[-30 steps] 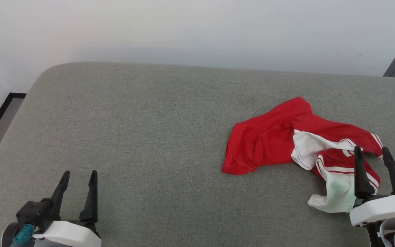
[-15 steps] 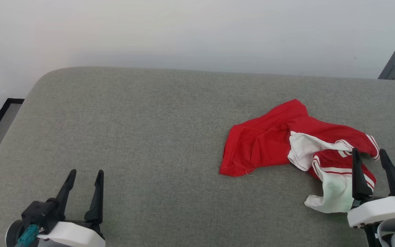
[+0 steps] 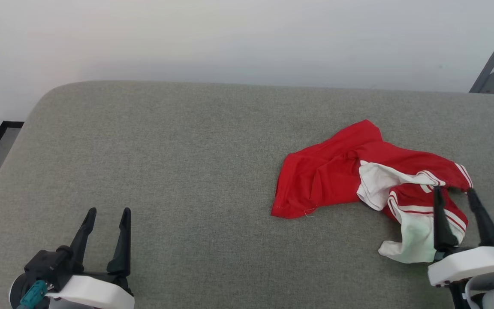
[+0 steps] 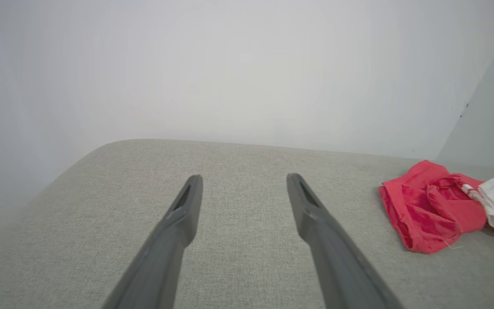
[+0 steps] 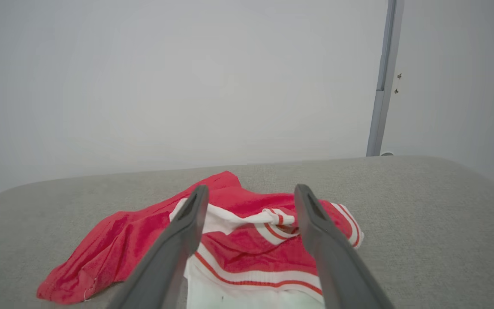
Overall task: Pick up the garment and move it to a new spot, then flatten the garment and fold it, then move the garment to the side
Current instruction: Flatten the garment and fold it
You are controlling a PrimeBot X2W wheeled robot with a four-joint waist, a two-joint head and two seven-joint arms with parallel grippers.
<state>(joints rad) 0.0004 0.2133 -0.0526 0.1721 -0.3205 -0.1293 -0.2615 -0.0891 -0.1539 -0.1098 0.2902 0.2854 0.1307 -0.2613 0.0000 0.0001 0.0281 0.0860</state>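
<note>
- A crumpled red jersey-style shirt of thin, soft fabric with white sleeves and red-and-white striped trim (image 3: pixel 350 176) lies bunched toward the right end of the grey fabric-covered bench (image 3: pixel 178 146), about midway between its far and near edges
- The right gripper with two long dark fingers (image 3: pixel 453 190) hangs open over the shirt's right part; in its wrist view the jaws straddle a raised fold of striped trim, and I cannot tell whether they touch it
- The matching left gripper (image 3: pixel 109 211) is open and empty by the bench's near-left corner, well apart from the shirt
- The step in hand looks like the first pick-up
- Lower the right gripper straight onto that raised fold, so the fingers pass either side and close on several layers rather than one thin skin
- Keep the tips from digging into the upholstery
- Lift until the hanging white sleeve clears the bench, then carry the shirt toward the open middle, where there is room to flatten it
</note>
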